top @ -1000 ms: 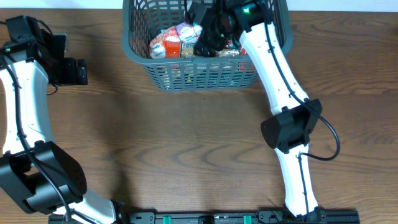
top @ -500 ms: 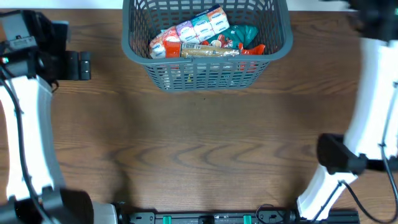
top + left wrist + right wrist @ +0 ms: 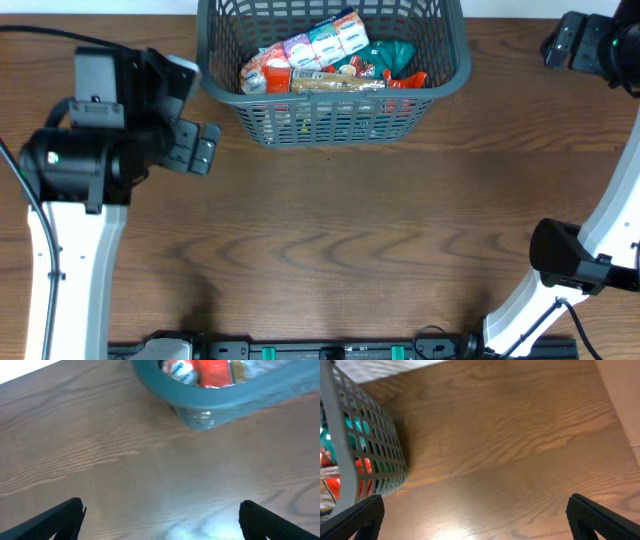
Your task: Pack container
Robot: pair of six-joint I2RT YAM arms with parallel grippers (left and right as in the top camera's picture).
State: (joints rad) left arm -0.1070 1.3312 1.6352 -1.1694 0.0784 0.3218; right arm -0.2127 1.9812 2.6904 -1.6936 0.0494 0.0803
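Note:
The dark grey lattice container (image 3: 330,122) stands at the top middle of the table and holds several snack packets (image 3: 320,60). Its rim also shows in the left wrist view (image 3: 210,407) and its slotted wall in the right wrist view (image 3: 350,445). My left gripper (image 3: 205,150) is open and empty, left of the container's front corner; its fingers frame bare wood (image 3: 160,520). My right gripper (image 3: 555,42) is open and empty, right of the container; its fingers frame bare wood (image 3: 475,520).
The brown wooden table (image 3: 330,250) spreads in front of the container. A black rail (image 3: 330,350) runs along the near edge. A pale surface borders the table's far edge (image 3: 380,370).
My right gripper left the container, open and empty, and swung out to the far right. My left arm moved right, toward the container's left side. The packets stay in the container.

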